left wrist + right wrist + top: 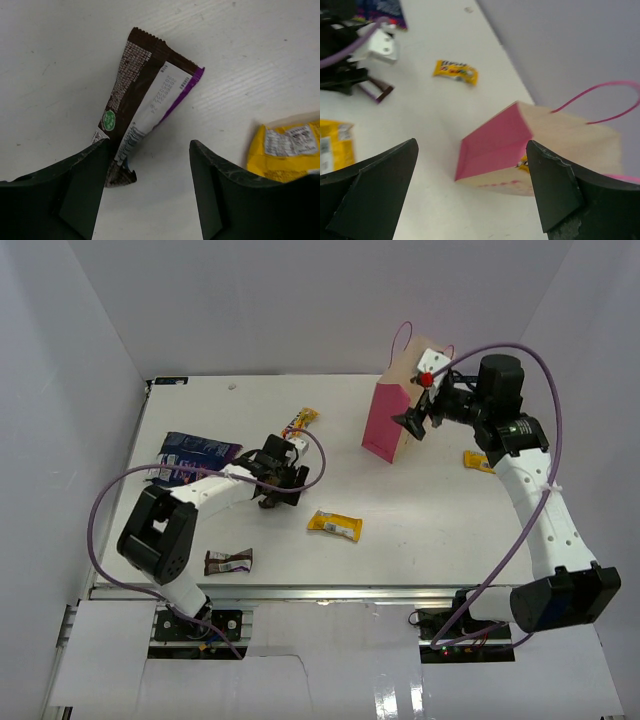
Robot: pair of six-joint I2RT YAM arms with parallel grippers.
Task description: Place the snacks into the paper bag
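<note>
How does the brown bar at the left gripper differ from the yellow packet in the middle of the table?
The brown bar is dark brown with a purple edge; the yellow packet is bright yellow. The brown bar has one end between the open fingers of the left gripper; the yellow packet lies apart, with no gripper at it. Both lie flat on the table, outside the paper bag.

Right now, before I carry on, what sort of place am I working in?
Most likely a lab robot cell, not a home or shop: plain white walls box in a white table, and the left arm and right arm are bolted to a metal rail at its near edge.
</note>
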